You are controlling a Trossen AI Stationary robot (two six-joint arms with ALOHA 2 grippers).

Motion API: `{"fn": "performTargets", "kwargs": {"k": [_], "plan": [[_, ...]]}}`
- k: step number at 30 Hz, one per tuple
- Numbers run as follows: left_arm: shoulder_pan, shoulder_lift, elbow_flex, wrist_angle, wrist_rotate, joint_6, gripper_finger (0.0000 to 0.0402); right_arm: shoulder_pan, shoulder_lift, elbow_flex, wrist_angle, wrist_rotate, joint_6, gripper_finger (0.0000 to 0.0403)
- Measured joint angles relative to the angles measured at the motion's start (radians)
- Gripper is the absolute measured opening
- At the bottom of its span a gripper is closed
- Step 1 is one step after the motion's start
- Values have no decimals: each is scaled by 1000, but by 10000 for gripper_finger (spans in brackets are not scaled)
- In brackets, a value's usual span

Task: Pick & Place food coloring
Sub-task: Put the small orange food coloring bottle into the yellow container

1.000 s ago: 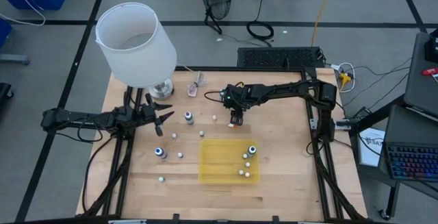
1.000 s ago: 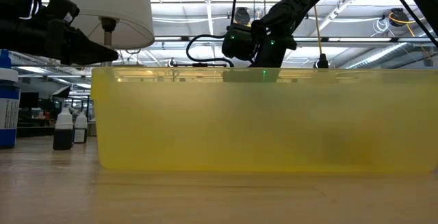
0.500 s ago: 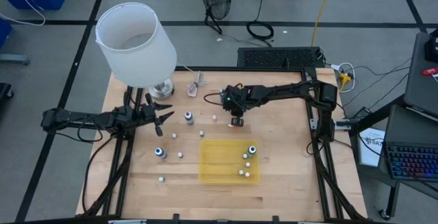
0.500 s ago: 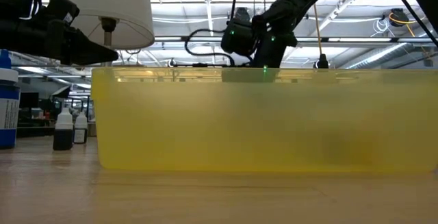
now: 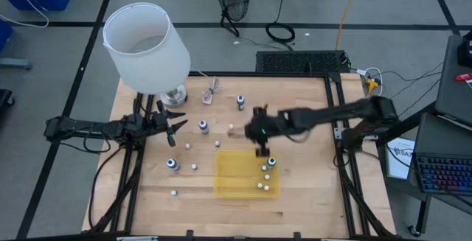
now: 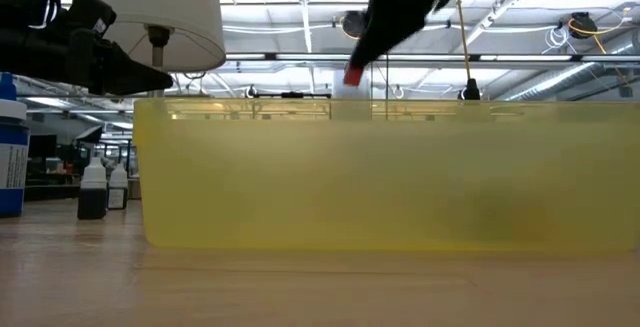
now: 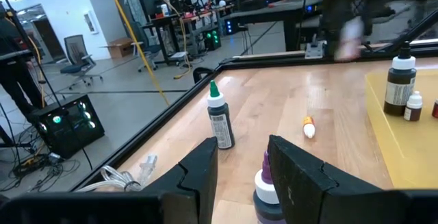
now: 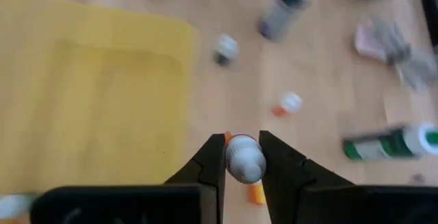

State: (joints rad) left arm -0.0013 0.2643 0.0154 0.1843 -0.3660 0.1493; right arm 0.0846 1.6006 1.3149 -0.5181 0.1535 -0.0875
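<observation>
Small food-colouring bottle [image 8: 244, 159]: light, rigid, slick plastic; pinched at its cap by right hand [image 8: 242, 157] above tray [image 5: 236, 173] at its 12 o'clock edge; left hand [image 7: 241, 154] open, idle at desk's [image 5: 302, 160] 9 o'clock.

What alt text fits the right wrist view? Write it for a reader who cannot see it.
The right pincer is shut on a small white-capped food coloring bottle with an orange body, above a wooden table beside a flat yellow plastic tray. More small bottles lie scattered on the wood beyond, among them a green-labelled bottle standing upright.
</observation>
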Motion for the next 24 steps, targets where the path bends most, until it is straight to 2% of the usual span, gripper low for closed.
{"fn": "performTargets", "kwargs": {"k": [4,9,16,24], "plan": [[0,0,0,0,0,0,131,159,-5,0,22,59,45,52],[0,0,0,2,0,0,131,268,92,0,35,60,72,52],[0,0,0,0,0,0,131,300,264,0,31,27,109,52],[0,0,0,0,0,0,131,303,328,0,33,-24,129,52]]}}
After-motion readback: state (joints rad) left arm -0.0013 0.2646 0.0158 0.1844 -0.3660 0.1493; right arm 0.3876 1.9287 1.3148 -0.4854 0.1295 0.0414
